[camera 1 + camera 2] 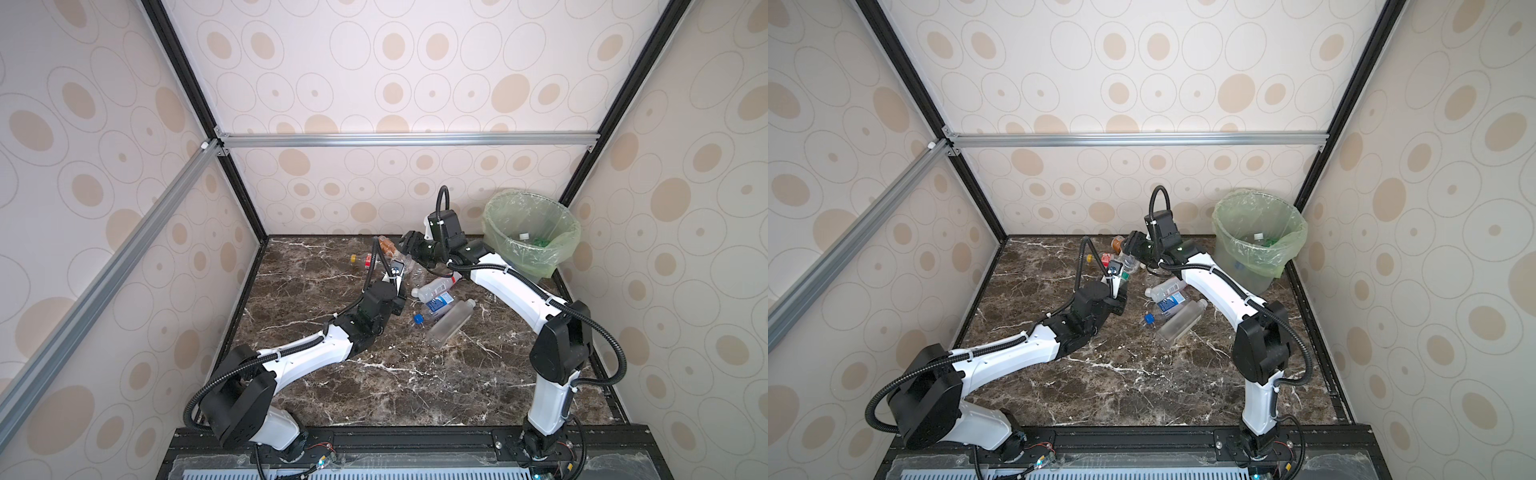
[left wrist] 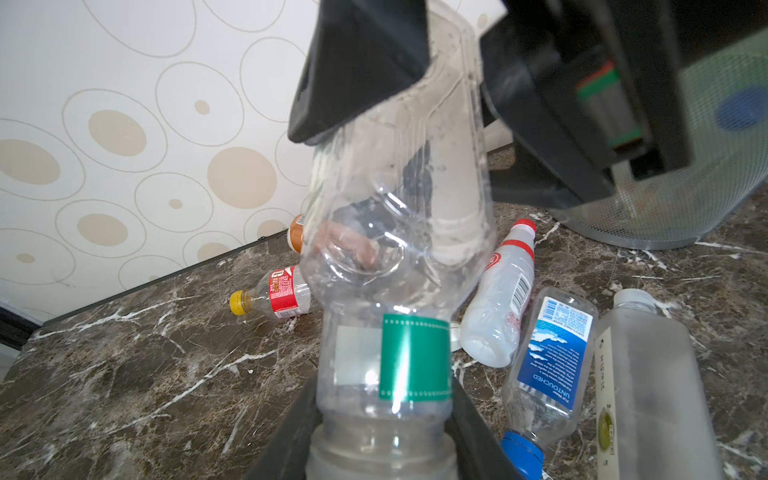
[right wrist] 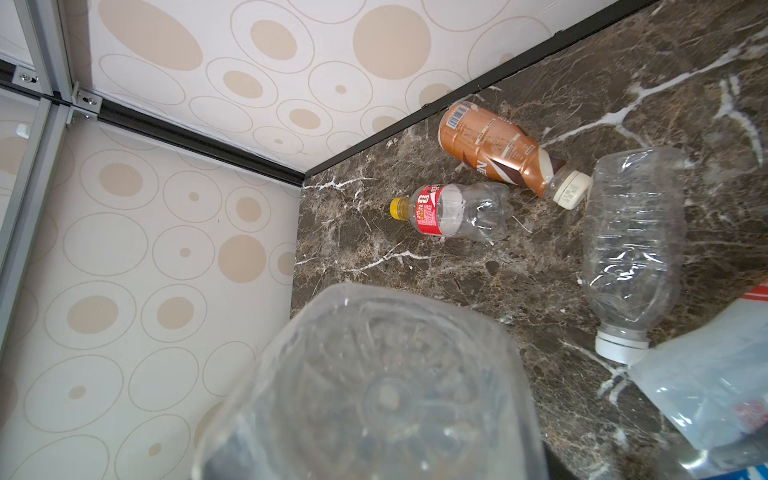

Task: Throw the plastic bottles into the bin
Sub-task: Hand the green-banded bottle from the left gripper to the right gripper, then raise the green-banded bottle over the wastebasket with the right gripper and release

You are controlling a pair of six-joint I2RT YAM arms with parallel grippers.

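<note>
A clear plastic bottle with a green label hangs above the table between both arms. My left gripper is opening around its neck end. My right gripper is shut on its base, one black finger on each side. The bin, lined with a pale green bag, stands at the far right corner, just behind the right arm, with a white-capped bottle inside. More bottles lie on the table.
A brown bottle and a red-labelled, yellow-capped one lie by the back wall. A crumpled clear bottle lies nearby. A white red-capped bottle, a blue-labelled one and a frosted square one lie mid-table.
</note>
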